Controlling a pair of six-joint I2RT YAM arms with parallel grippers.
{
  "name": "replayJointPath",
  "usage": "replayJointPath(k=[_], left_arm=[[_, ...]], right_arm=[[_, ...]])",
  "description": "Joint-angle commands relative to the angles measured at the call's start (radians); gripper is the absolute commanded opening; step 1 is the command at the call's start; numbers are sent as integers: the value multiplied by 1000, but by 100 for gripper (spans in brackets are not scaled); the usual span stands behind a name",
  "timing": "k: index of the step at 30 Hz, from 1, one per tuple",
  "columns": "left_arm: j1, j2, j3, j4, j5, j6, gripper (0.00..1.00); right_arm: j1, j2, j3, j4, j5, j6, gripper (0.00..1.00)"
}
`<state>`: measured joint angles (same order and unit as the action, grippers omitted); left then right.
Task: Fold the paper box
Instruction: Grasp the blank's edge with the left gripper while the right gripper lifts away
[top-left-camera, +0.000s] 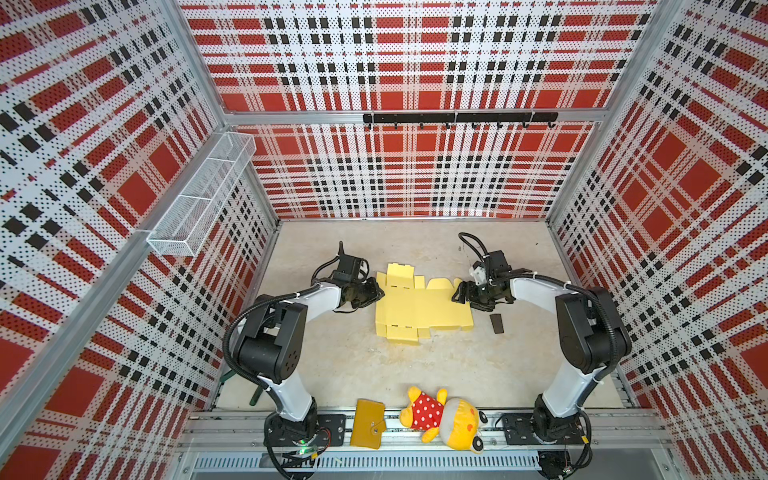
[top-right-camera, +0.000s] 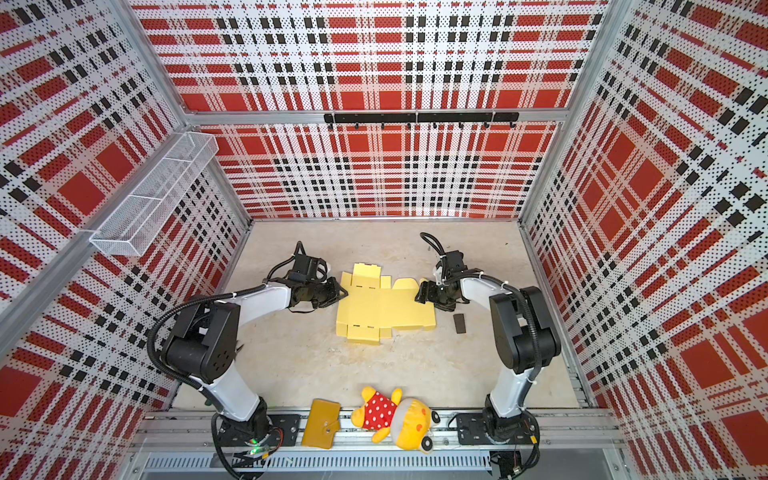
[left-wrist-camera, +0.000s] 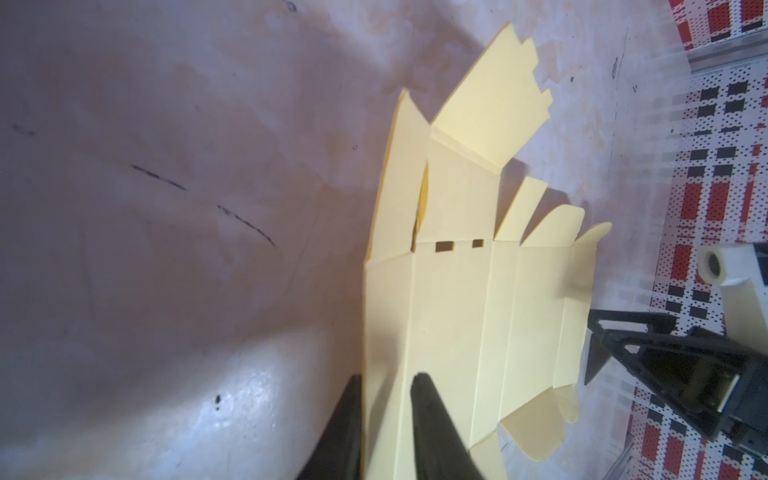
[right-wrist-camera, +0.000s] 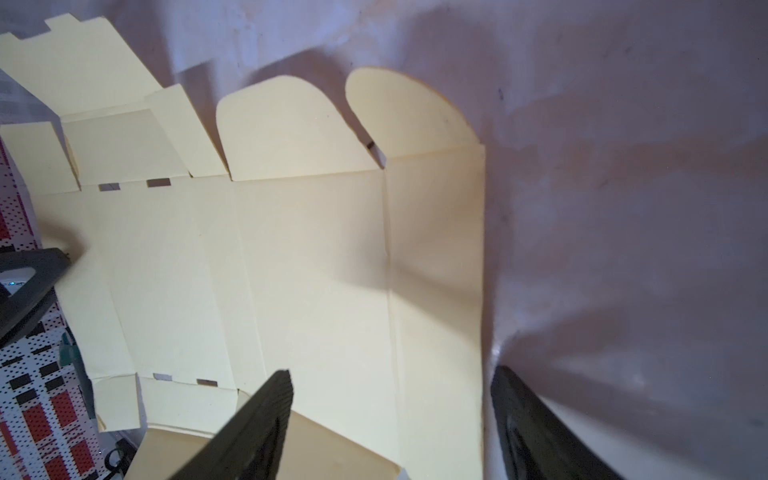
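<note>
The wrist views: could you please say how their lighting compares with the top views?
Left wrist view: purplish cast, glare on the table, blurred fingers; right wrist view: soft shadows across the paper box; both top views: even light, sharp, walls bowed.

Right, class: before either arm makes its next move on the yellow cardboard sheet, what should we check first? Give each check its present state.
1. Paper box lies unfolded, main panels flat: ok.
2. Left fingers straddle its near edge panel: ok.
3. Left fingers actually pinching that panel: cannot tell.
4. Right fingers open, one over the wide panel next to the opposite edge panel, one beyond it: ok.
5. Dark strip lies apart from the sheet: ok.
</note>
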<state>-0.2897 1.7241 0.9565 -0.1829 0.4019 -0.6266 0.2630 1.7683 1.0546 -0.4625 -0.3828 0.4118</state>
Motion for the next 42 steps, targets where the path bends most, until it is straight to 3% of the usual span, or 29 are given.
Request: replayJointPath(k=[1, 14, 22, 27, 32, 42], left_arm=[[-6, -38, 28, -16, -27, 38, 20], [-6, -71, 70, -62, -34, 174, 9], [-7, -111, 240, -238, -49, 485, 7], [-6, -140, 300, -335, 49, 635, 9], [-6, -162, 337, -421, 66, 763, 0], [-7, -190, 383, -494, 39, 866, 0]], right_arm=[[-7, -70, 41, -59, 41, -40, 80], [-33, -257, 54, -1, 59, -129, 82], [-31, -360, 43, 150, 85, -171, 82], [20, -418, -33, 404, 80, -236, 81], [69, -352, 5, 481, -6, -369, 81], [100, -159, 115, 518, -162, -502, 79]])
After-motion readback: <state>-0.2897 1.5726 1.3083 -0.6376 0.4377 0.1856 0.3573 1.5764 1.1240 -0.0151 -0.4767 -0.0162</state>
